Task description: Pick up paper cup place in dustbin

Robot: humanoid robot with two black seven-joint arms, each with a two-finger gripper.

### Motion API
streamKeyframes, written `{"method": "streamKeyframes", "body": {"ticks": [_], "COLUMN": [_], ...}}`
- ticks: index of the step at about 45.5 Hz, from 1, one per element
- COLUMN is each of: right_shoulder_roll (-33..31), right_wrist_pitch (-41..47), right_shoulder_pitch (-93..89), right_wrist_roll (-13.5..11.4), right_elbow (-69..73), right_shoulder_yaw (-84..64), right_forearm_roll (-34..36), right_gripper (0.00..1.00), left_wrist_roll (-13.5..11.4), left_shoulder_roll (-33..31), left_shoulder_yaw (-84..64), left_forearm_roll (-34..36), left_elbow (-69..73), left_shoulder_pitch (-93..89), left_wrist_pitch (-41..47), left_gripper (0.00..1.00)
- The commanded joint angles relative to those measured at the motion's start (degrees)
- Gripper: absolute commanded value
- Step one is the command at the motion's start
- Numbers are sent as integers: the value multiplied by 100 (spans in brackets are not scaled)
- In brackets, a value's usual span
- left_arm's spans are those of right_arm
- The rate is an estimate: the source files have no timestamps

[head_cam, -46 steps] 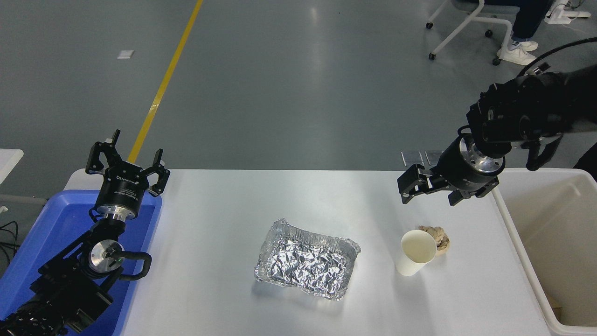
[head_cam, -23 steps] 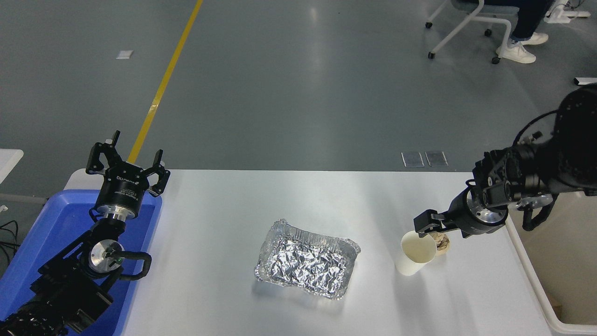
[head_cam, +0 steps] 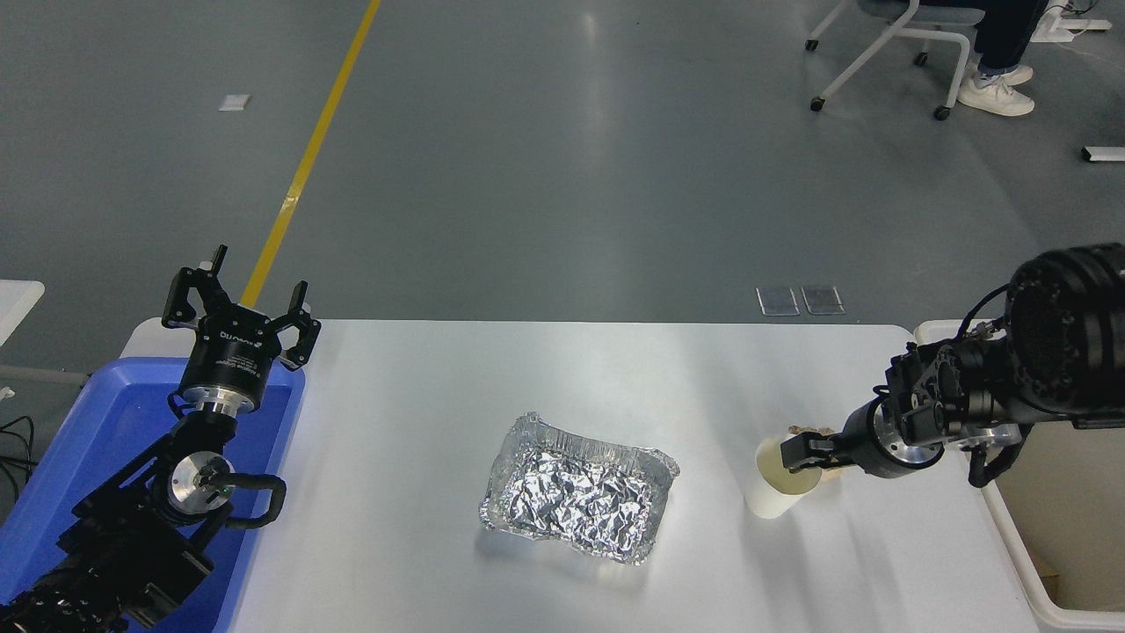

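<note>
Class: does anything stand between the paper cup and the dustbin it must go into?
Nothing visible blocks it. The paper cup stands upright with bare table toward the dustbin. The brown paper ball lies just behind the cup. Only the right gripper reaches in at the rim.

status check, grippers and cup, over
Right gripper at the cup rim, grip not confirmed. Left gripper parked open over the blue tray. Cup upright on the table; paper ball touching behind it. Dustbin at right.

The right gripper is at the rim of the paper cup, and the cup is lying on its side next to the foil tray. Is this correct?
Not quite. In the head view the paper cup stands upright, not on its side, right of the foil tray. The right gripper is indeed at its rim.
</note>
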Motion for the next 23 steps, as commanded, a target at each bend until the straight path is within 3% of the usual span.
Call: {"method": "streamKeyframes", "body": {"ticks": [1,2,16,23], "right_shoulder_roll": [-8,-8,-26,-254], "right_wrist_pitch": [-250,-242,-171,48], "right_shoulder_pitch": [-169,-160,208,902], "right_wrist_roll": [19,19,54,204], "right_elbow": [-135,-135,-21,278], "right_shoulder_yaw": [7,7,-46,-108], "right_forearm_roll": [-27,-18,-53,-193], "right_gripper": [7,0,0,0], "left_wrist_roll": [0,0,0,0], "left_shoulder_roll": [0,0,0,0], "left_shoulder_yaw": [0,0,0,0], "left_forearm_roll": [1,1,1,1], "left_elbow": [0,0,0,0], "left_shoulder_pitch": [0,0,0,0], "left_wrist_pitch": [0,0,0,0], "left_gripper": [98,98,98,98]}}
